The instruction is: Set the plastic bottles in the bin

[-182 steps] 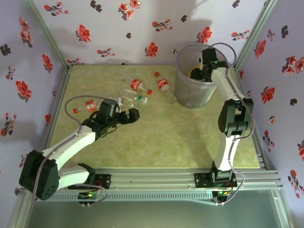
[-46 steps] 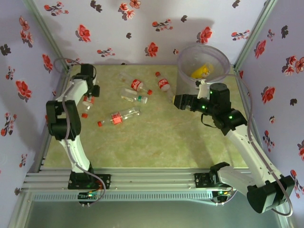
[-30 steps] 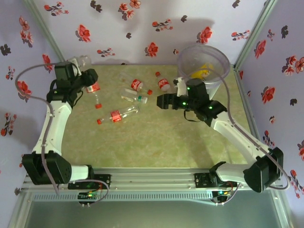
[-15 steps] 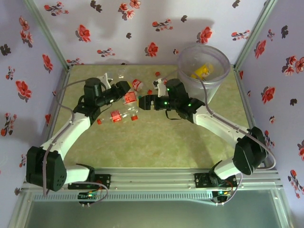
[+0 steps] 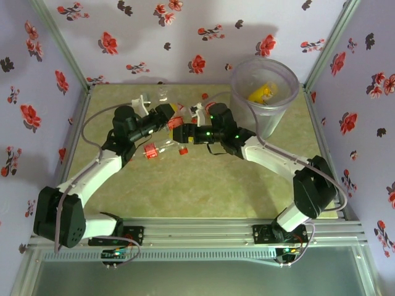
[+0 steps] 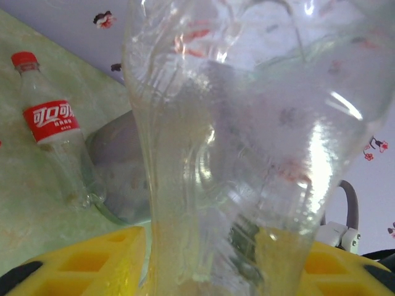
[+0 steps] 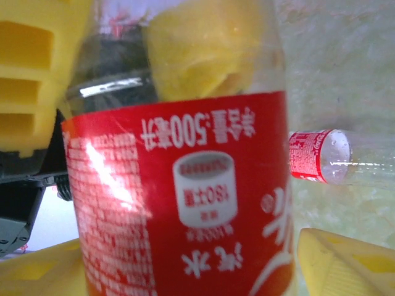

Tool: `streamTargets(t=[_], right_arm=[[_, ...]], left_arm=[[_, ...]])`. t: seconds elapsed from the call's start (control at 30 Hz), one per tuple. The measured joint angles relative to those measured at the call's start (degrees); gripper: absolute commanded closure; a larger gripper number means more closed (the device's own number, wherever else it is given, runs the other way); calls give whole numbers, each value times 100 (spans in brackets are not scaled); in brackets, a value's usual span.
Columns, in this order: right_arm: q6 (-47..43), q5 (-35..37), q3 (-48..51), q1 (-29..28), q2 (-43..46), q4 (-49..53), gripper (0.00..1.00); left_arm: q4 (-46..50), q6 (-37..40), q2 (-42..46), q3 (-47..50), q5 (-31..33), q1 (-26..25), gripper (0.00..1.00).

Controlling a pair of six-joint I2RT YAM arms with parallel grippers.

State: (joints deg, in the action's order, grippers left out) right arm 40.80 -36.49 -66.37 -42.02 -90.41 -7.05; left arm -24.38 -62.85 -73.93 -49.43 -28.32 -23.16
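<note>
**A:** What has changed?
**B:** The left arm [image 5: 92, 172] has carried the red-labelled bottle [image 7: 185, 203] from the far left corner to the middle. The right fingers [image 7: 345, 262] have come around it. I think it is a handover toward the bin [image 5: 271, 117].
**A:** And the grip?
**B:** The left fingers [image 6: 92, 262] pinch its clear body. Whether the right ones press already, I cannot tell.
**A:** The pose?
**B:** Both arms reach inward and meet above the worktop [image 5: 203, 191], left of the bin.

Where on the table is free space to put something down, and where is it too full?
The table is bare across the near half, between the two arms and the front rail. It is crowded at the far middle, left of the bin: the left gripper and right gripper meet there among the bottles.
</note>
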Motion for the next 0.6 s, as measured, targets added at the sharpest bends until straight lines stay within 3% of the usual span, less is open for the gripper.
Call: streamTargets(t=[0.17, 0.3, 0.4, 0.5, 0.57, 0.6], right_arm=[[133, -173, 0, -4, -131, -258, 32], [186, -212, 4, -4, -151, -304, 45], [210, -205, 9, -2, -151, -302, 48], [212, -190, 9, 2, -153, -297, 50], [210, -186, 9, 2, -153, -297, 51], [210, -186, 9, 2, -153, -297, 51]], left_arm=[[-63, -31, -48, 7, 2, -85, 100], [-157, -74, -111, 22, 0, -90, 100], [-197, -79, -138, 22, -4, -96, 100], [-225, -96, -166, 22, -7, -96, 81], [-238, -111, -173, 22, -7, -96, 61], [-245, -111, -173, 22, -7, -96, 55]])
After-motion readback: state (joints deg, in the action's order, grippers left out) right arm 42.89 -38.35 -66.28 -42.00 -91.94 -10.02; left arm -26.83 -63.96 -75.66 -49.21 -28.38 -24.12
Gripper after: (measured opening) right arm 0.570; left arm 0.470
